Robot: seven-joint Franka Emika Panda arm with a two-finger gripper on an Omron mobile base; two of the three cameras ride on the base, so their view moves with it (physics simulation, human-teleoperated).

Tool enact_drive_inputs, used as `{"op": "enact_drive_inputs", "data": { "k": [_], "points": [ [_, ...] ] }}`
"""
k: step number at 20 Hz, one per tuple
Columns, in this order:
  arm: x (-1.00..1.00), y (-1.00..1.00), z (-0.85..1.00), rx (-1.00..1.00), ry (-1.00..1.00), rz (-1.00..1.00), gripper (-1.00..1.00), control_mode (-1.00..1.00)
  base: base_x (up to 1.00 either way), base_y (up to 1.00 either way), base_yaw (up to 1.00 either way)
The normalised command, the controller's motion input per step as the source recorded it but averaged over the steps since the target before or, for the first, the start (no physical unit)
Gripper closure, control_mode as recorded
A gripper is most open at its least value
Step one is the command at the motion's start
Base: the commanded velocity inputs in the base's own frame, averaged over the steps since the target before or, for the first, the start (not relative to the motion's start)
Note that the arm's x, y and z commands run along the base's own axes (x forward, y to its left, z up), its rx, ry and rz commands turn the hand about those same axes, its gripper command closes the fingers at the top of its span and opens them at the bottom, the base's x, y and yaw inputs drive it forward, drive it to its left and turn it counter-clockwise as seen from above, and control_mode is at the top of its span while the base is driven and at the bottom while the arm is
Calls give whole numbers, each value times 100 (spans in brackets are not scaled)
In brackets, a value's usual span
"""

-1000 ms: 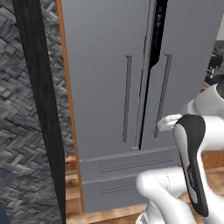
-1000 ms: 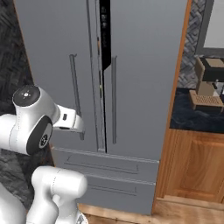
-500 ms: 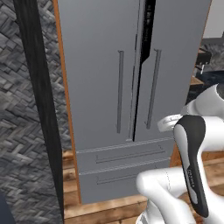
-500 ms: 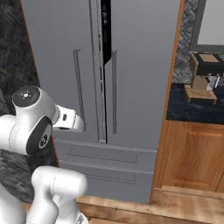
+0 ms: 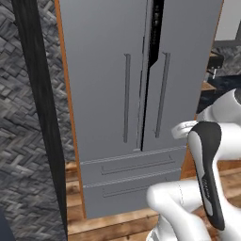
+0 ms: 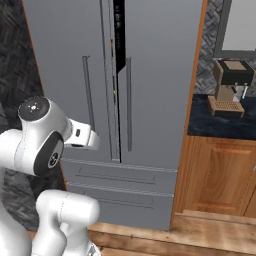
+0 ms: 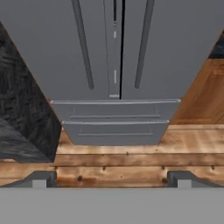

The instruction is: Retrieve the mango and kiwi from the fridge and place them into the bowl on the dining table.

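Left base view: the fridge (image 5: 136, 94) is seen ahead, both doors shut at twelve o'clock. Right base view: a coffee machine (image 6: 231, 87) is seen at three o'clock. Hand view: the gripper (image 7: 112, 178) is spread, empty. Approach is judged under way; next, the door must be pulled wide.

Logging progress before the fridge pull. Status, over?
Gripper open, empty, short of the fridge. Right-hand door shut, dark display panel at the top. Nothing between hand and handles.
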Motion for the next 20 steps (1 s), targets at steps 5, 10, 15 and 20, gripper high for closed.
{"op": "enact_drive_inputs", "data": {
  "k": [5,10,15,20],
  "points": [
    [55,-41,21,2,0,-4,-100,-100,0,0,0],
    [81,-16,12,1,0,-1,-100,-100,0,0,0],
    [84,-10,0,0,-6,0,-100,-100,0,0,0],
    [63,-12,0,0,-21,0,-100,-100,0,0,0]
  ]
}}
